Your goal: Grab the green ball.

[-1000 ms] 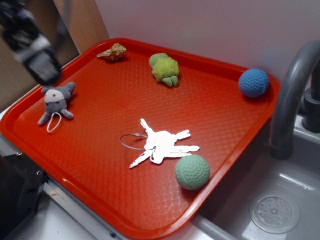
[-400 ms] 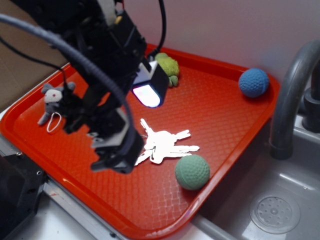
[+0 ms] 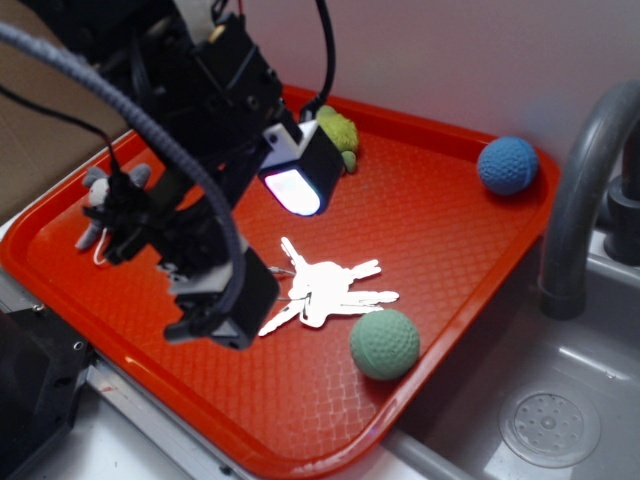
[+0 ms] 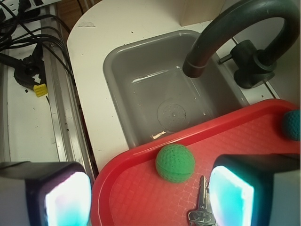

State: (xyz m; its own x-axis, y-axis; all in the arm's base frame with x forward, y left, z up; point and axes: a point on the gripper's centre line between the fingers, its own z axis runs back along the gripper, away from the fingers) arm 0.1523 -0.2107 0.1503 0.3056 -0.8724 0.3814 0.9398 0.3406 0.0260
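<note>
In the exterior view, your arm covers much of the red tray's (image 3: 455,250) left half. It hides most of the grey plush mouse (image 3: 97,195) and part of the yellow-green plush toy (image 3: 338,128). The gripper (image 3: 255,245) hangs over the tray with its two fingers spread wide apart, holding nothing; one finger (image 3: 300,175) shows a pale glowing pad. The green ball (image 3: 385,344) sits free near the tray's front right rim, just beside the bunch of keys (image 3: 325,290), with bare tray around it on the near side. The blue ball (image 3: 507,165) lies in the far right corner, well apart. A grey faucet (image 3: 585,190) rises right of the tray.

In the wrist view, you see the green ball (image 4: 175,163) between the two finger pads (image 4: 230,195), close to the tray rim (image 4: 141,155), with the sink basin (image 4: 160,89) just beyond. The keys (image 4: 202,209) are cut off at the bottom edge, the blue ball (image 4: 292,125) at the right.
</note>
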